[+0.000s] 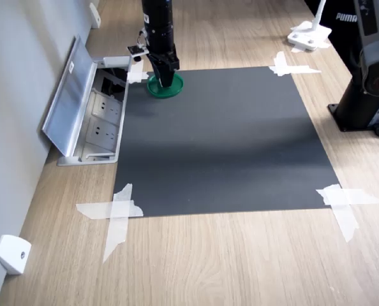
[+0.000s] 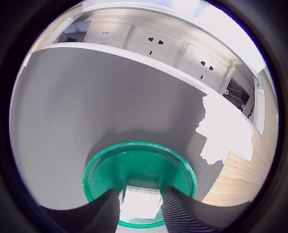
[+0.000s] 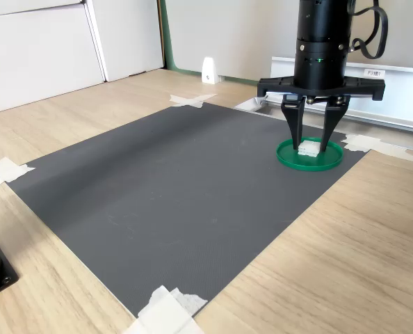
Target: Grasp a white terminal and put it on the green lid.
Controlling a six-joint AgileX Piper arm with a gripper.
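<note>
The green lid (image 1: 164, 89) (image 2: 140, 160) (image 3: 309, 158) lies at a corner of the dark mat, next to the open socket box. My gripper (image 1: 164, 78) (image 2: 140, 209) (image 3: 309, 142) points straight down over it, fingertips reaching into the lid. The white terminal (image 2: 141, 203) (image 3: 307, 147), a tiny white block, sits between the two fingers and low on the lid's surface. In the wrist view both fingers (image 2: 105, 213) lie against its sides. In the first exterior view the fingers hide the terminal.
An open metal floor box with sockets (image 1: 100, 131) (image 2: 173, 51) borders the mat (image 1: 221, 140) (image 3: 172, 188) beside the lid. White tape strips (image 1: 118, 213) (image 3: 370, 144) hold the mat's corners. A black stand (image 1: 368, 95) rises at the first exterior view's right. A white wedge (image 1: 12, 254) lies by the wall.
</note>
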